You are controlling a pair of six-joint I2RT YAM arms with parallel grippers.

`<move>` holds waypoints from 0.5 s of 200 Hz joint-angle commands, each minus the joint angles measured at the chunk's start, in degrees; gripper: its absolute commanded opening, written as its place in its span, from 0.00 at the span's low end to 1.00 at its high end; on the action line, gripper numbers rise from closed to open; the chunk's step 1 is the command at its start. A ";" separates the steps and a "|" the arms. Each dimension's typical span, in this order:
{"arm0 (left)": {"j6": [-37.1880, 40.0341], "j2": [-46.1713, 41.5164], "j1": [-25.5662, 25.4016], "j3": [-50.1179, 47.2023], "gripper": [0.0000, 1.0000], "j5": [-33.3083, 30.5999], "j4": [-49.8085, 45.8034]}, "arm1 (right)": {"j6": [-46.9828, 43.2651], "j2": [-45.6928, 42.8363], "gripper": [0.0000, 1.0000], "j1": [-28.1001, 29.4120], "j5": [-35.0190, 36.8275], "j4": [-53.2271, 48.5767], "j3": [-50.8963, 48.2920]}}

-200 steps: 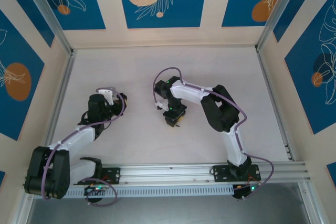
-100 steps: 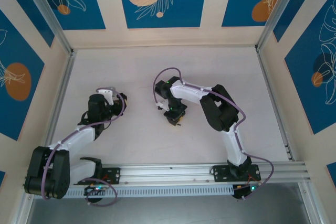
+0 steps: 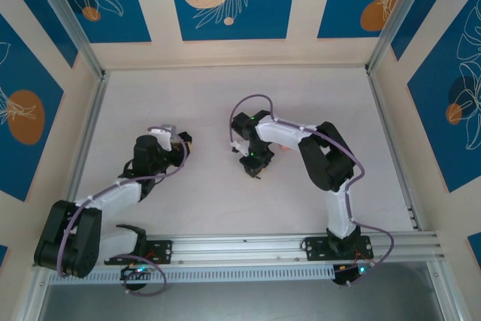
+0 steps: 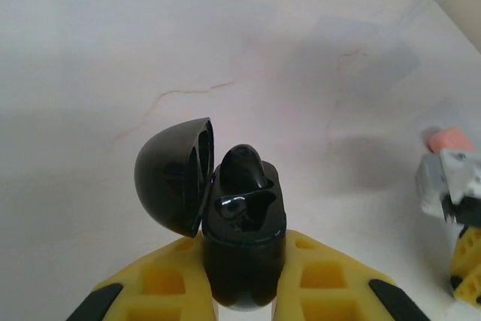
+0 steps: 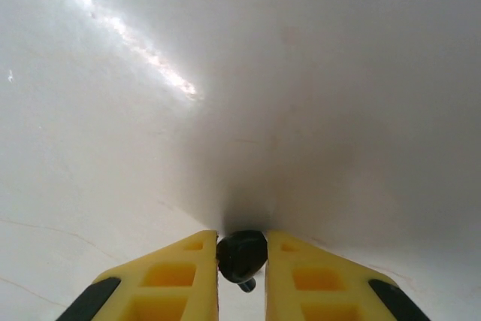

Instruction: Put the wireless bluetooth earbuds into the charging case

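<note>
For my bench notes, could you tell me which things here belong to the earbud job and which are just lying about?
Job:
charging case, lid open, in left gripper
earbud seated in it
second earbud in right gripper

Lying about:
small pink piece

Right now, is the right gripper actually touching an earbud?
Touching. In the right wrist view the black earbud sits pinched in the right gripper, with both yellow fingers pressed against its sides and no gap showing.
</note>
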 commanded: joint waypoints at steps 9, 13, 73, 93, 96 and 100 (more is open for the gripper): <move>4.42 5.62 -5.48 -3.58 0.12 3.60 18.65 | 6.51 -7.65 0.19 -3.43 -6.62 10.42 -5.75; 4.56 6.65 -6.10 -3.87 0.13 3.74 20.83 | 6.95 -8.38 0.19 -3.82 -7.34 11.53 -6.79; 9.46 25.15 -14.67 -5.55 0.13 7.35 51.58 | 14.82 -19.26 0.17 -9.94 -13.29 25.99 -17.97; 11.91 30.06 -17.49 -3.43 0.13 7.51 53.61 | 17.48 -22.41 0.17 -11.18 -14.82 31.05 -21.07; 12.52 30.50 -18.06 -3.08 0.13 7.30 53.56 | 17.84 -22.85 0.17 -11.27 -14.86 31.63 -21.49; 13.53 30.96 -18.81 -2.79 0.13 6.97 53.59 | 18.42 -23.42 0.17 -11.37 -14.96 32.50 -21.96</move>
